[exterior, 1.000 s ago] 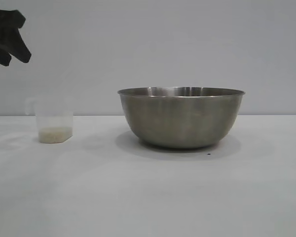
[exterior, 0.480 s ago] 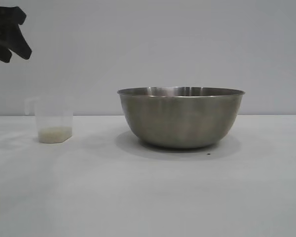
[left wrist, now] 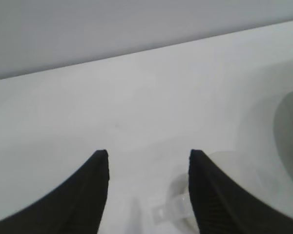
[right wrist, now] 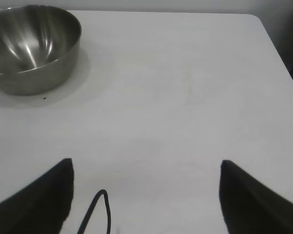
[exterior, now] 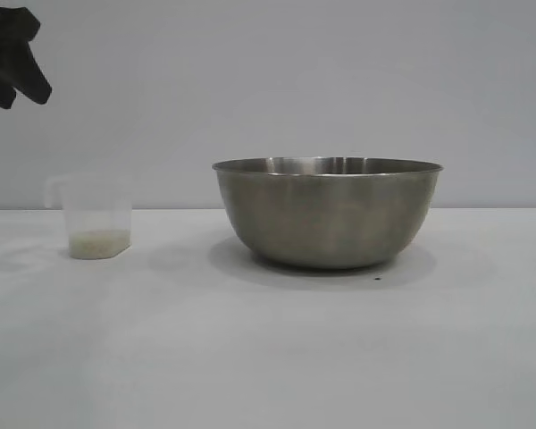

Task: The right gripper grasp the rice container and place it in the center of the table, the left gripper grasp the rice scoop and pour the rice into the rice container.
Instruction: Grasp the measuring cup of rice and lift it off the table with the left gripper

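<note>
Both sets of jaws stand spread and empty: the left gripper [left wrist: 149, 158] hangs above the cup [exterior: 96, 216], the right gripper [right wrist: 146, 165] is parked well away from the bowl [exterior: 328, 213]. The cup stands on the table [exterior: 268, 357] left of the bowl, rice [exterior: 99, 242] at its bottom. It looks light, thin and slippery; I'd pinch its loop handle.

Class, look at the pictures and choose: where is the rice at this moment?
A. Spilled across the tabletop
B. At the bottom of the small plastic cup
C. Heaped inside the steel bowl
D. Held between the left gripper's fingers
B: the rice lies as a pale layer at the bottom of the rice scoop, which stands on the table apart from the rice container.
</note>
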You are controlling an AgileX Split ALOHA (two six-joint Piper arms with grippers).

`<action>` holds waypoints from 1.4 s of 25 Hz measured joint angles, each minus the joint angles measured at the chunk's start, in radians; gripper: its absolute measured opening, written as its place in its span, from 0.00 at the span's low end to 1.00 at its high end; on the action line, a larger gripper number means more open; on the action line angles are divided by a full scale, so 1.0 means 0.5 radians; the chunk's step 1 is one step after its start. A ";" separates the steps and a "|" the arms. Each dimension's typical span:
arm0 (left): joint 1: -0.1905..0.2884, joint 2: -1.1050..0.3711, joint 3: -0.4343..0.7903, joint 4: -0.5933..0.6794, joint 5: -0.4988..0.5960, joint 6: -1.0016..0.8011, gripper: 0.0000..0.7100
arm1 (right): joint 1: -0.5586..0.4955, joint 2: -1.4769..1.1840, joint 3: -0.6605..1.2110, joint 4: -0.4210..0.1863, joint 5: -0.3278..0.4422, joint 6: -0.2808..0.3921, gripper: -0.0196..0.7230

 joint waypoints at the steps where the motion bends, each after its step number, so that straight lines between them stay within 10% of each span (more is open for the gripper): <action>1: 0.000 0.000 -0.029 0.239 -0.047 -0.275 0.50 | 0.000 0.000 0.000 0.000 0.000 0.000 0.73; 7: -0.101 -0.063 -0.086 1.906 -0.306 -2.076 0.50 | 0.000 0.000 0.000 0.000 0.000 0.000 0.73; 16: -0.203 -0.082 0.423 2.843 -1.098 -3.224 0.50 | 0.000 0.000 0.000 0.000 0.000 0.000 0.73; 35: -0.203 0.180 1.163 3.075 -2.621 -3.127 0.60 | 0.000 0.000 0.000 0.000 0.000 0.000 0.73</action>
